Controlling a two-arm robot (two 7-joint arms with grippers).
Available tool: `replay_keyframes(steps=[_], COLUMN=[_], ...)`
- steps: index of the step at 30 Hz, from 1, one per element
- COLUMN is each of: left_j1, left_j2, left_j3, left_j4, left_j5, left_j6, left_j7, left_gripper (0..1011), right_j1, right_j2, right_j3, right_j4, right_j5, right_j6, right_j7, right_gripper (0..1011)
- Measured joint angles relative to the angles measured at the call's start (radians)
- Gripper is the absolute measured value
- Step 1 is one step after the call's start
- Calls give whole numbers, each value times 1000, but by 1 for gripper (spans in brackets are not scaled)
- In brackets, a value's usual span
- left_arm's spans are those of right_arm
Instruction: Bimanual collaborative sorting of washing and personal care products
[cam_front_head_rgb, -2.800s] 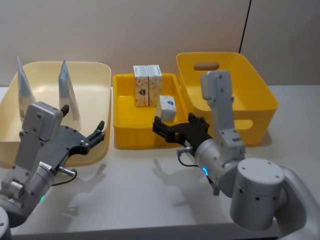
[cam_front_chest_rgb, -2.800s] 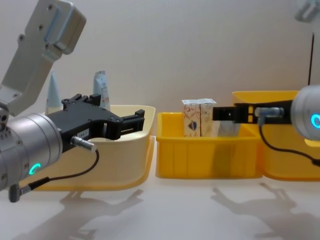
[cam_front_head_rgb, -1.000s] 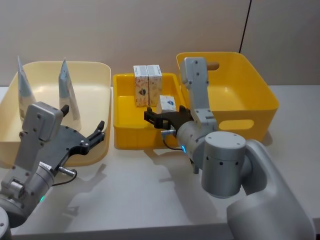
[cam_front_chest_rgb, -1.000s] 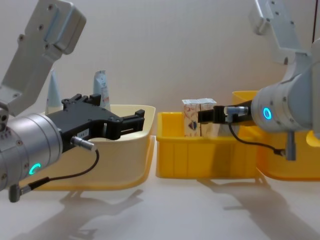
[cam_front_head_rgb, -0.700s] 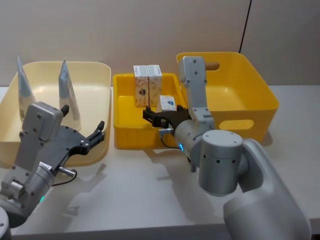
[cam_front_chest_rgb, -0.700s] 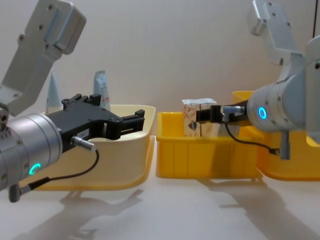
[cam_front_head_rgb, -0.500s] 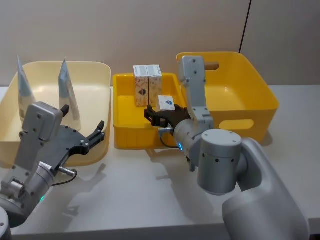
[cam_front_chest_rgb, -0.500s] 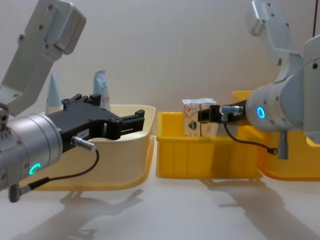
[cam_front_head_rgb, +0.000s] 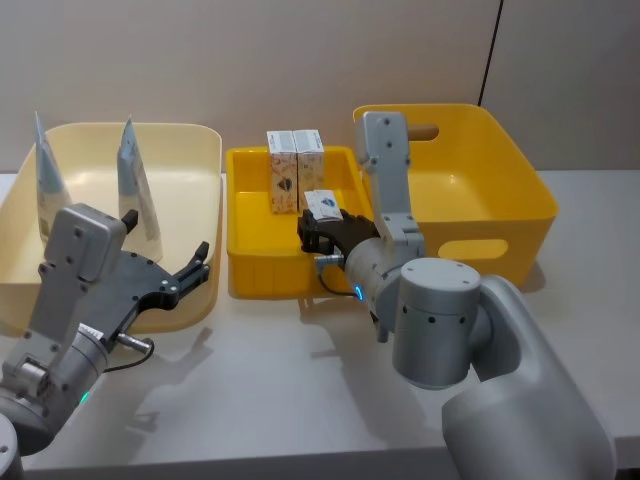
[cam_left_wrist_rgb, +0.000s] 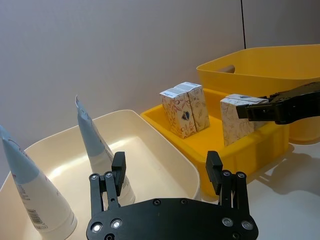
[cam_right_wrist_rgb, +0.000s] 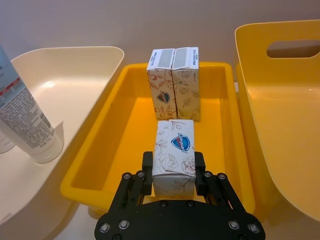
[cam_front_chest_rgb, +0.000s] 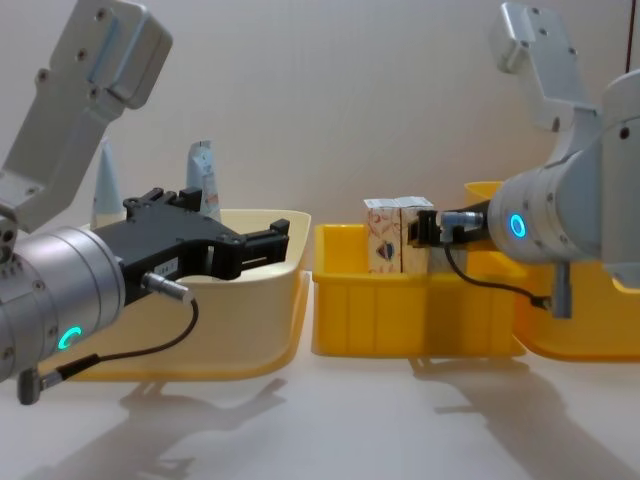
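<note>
Yellow plastic small bin (cam_front_head_rgb: 250, 268), centre of the tabletop (cam_front_head_rgb: 260, 380). The right end effector (cam_right_wrist_rgb: 173, 162) reaches in over the near wall and is clamped on the held carton (cam_right_wrist_rgb: 174, 145), one finger flat against each side face. The carton is upright, its long axis vertical, its printed face toward the wrist. Its base is hidden behind the end effector's body, so I cannot tell whether it rests on the bin floor or hangs clear.

Directly ahead of the fingertips, apart from the held carton, stand the paired cartons (cam_right_wrist_rgb: 173, 82), touching each other near the far wall. To this end effector's right, past the bin wall, lies the large yellow bin (cam_right_wrist_rgb: 280, 115). To its left lies the cream bin (cam_right_wrist_rgb: 80, 60).

Left end effector (cam_left_wrist_rgb: 166, 172): fingers spread wide, holding nothing, poised at the near corner of the cream bin. Ahead of it and to its left, two squeeze tubes (cam_left_wrist_rgb: 97, 150) stand on their caps, crimped ends up, long axes near vertical, apart from each other.

Assessment: the right arm is by far the nearer to the carton and has it. The coming move turns on the vertical. Bin walls surround the carton, so it likely must rise along its own long axis before travelling sideways. A forward drift would risk knocking the paired cartons.
</note>
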Motion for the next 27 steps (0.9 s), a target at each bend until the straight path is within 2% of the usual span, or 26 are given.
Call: replay_keyframes(steps=[14, 27], left_j1=[0, 0], left_j2=[0, 0], left_j3=[0, 0], left_j4=[0, 0], left_j5=[0, 0], left_j6=[0, 0], left_j7=[0, 0], left_gripper=[999, 1000], right_j1=[1, 9], right_j2=[-2, -6], right_j3=[2, 5], right_j4=[2, -18], right_j5=[-1, 5], right_j6=[-10, -107], right_j7=[3, 49], right_gripper=[452, 452])
